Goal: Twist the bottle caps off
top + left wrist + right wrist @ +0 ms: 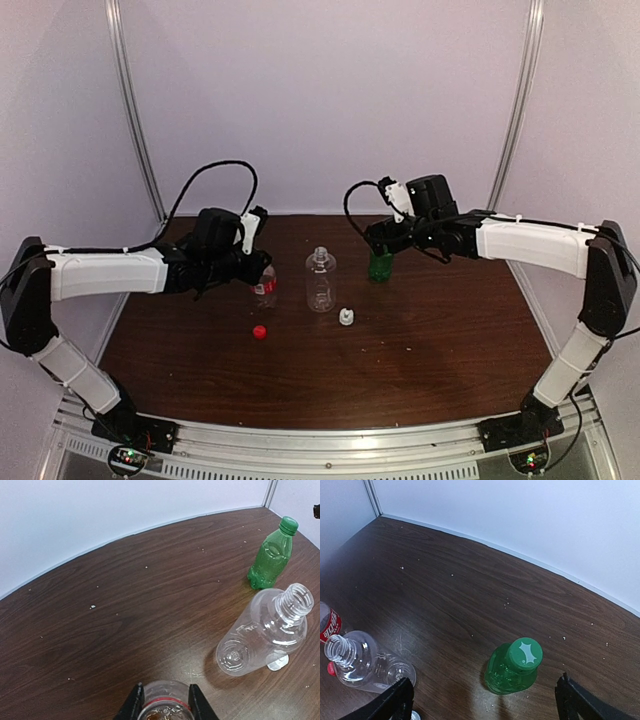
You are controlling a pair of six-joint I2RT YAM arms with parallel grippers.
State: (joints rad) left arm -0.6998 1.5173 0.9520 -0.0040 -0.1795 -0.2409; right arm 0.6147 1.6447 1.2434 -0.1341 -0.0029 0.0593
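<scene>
My left gripper (166, 704) is shut on the red-labelled clear bottle (165, 700), which stands at the table's left (264, 288). Its red cap (259, 331) lies on the table in front of it. The wider clear bottle (320, 280) stands uncapped in the middle, and its white cap (346, 317) rests beside it. The green bottle (512, 672) stands upright with its green cap (524, 654) on. My right gripper (487, 702) hangs open above and around the green bottle, its fingers (395, 700) wide apart and touching nothing.
The dark wooden table (430, 340) ends at white walls behind and on both sides. In the left wrist view the green bottle (270, 560) and the clear bottle (265, 635) stand to the right of the held one.
</scene>
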